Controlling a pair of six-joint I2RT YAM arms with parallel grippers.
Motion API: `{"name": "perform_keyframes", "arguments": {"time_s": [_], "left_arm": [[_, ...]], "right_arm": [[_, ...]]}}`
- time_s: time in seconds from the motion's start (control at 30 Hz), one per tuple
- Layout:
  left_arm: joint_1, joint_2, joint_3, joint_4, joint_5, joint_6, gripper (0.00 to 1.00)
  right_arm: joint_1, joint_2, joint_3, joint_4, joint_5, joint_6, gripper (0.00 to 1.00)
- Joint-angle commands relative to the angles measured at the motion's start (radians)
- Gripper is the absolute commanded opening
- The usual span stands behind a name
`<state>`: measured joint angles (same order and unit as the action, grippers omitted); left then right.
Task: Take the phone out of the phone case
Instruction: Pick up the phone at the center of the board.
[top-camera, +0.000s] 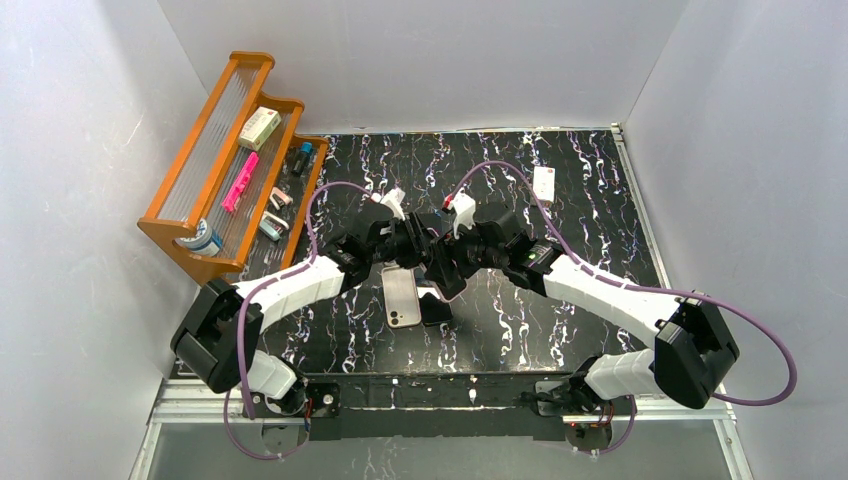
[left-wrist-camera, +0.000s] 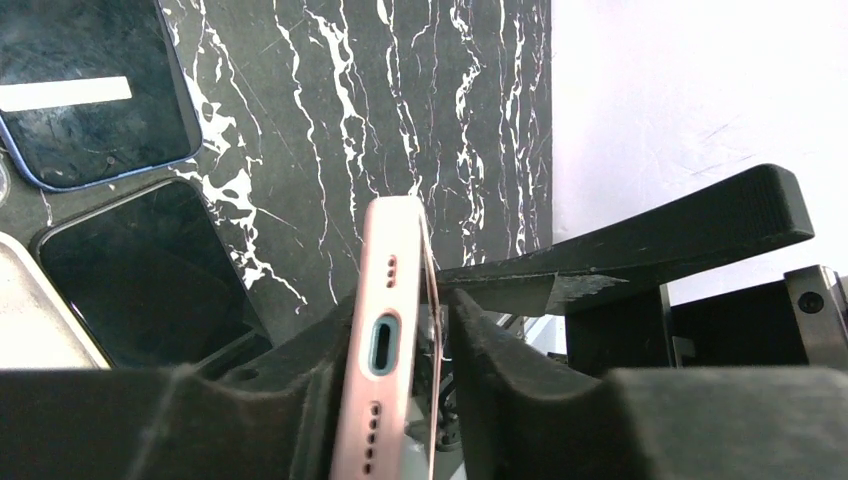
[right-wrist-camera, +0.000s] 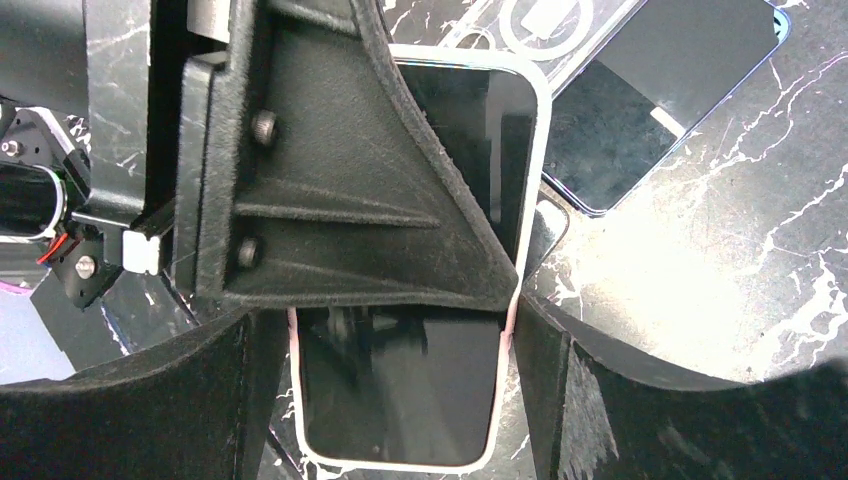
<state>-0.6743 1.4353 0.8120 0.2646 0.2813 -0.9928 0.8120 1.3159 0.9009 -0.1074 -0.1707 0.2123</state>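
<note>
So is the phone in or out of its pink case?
In: the case frames the dark screen of the phone on every visible side.

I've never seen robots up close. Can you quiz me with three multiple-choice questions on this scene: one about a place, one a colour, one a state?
1. Where is the wooden rack?
A) far left, by the wall
B) far right corner
C) between the arm bases

2. What colour is the held phone case?
A) green
B) pink
C) yellow

3. What is the case's state?
A) lying flat, untouched
B) clamped by the left gripper and right gripper
C) on the rack

Answers: 1 A, it stands against the left wall; 2 B, its edge shows pink; 3 B, fingers press it in both wrist views.
</note>
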Motion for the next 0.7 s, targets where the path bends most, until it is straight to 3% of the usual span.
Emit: {"name": "perform_keyframes", "arguments": {"time_s": [0.0,0.1,0.17,0.43,0.53,0.67], "left_arm": [[-0.007,-0.026,-0.024,0.02,-0.017,0.004,0.22],[-0.006,-0.068,-0.046,0.023,-0.043,0.003,0.05],[-0.006,-0.107,-0.062,0.018,-0.078,0.014,0.0],[0.054,-0.26,-0.18,0.107,-0.158,-0.047,0.0],[0.088,-0.305,-0.241,0.198,-0.158,-0.12,0.0],[0.112,-0.363,-0.283,0.265,-0.191,-0.169,0.0]], "right_arm": [[0.005,-0.046,-0.002,0.145,-0.025,0.006,0.01],[0.005,-0.061,-0.03,0.195,-0.02,0.028,0.08],[0.004,-0.08,-0.058,0.229,-0.009,0.048,0.16],[-0.029,-0.184,-0.155,0.31,0.004,0.148,0.8],[-0.058,-0.23,-0.195,0.342,-0.025,0.217,0.91],[-0.105,-0.302,-0.263,0.394,-0.069,0.336,0.97]]}}
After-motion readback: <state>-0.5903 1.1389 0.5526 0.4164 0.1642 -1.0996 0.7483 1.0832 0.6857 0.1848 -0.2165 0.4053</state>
